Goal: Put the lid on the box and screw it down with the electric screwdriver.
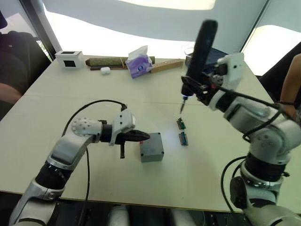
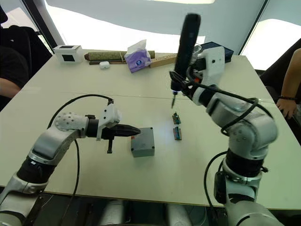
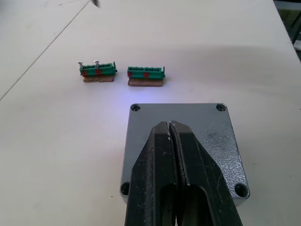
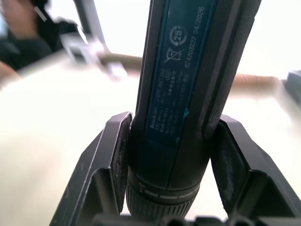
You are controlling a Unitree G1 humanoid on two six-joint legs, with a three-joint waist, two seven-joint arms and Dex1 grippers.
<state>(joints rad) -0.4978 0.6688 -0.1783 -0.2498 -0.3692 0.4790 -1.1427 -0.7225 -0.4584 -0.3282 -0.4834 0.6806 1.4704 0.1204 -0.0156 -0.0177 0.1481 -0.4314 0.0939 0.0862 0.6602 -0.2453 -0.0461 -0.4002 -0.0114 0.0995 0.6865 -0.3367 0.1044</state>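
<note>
At centre frame one box (image 1: 152,147) sits on the table (image 1: 56,103) with its lid (image 3: 181,136) already on; the left gripper (image 1: 141,136), fingers together, hovers just above the lid, still moving. The right gripper (image 4: 171,155) clamps one electric screwdriver (image 1: 200,52) upright above two green boards (image 1: 182,132), seemingly to collect a screw.

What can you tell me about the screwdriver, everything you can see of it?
The screwdriver is a black, pen-shaped tool with a dark blue label strip and grey print along its barrel. It stands nearly upright, tip down, clamped near its lower end in the right hand, whose pads press on either side. A thin metal bit sticks out below, with a small bluish light glowing at the tool's nose. The bit hangs above the farther of two green boards, not touching it.
</note>
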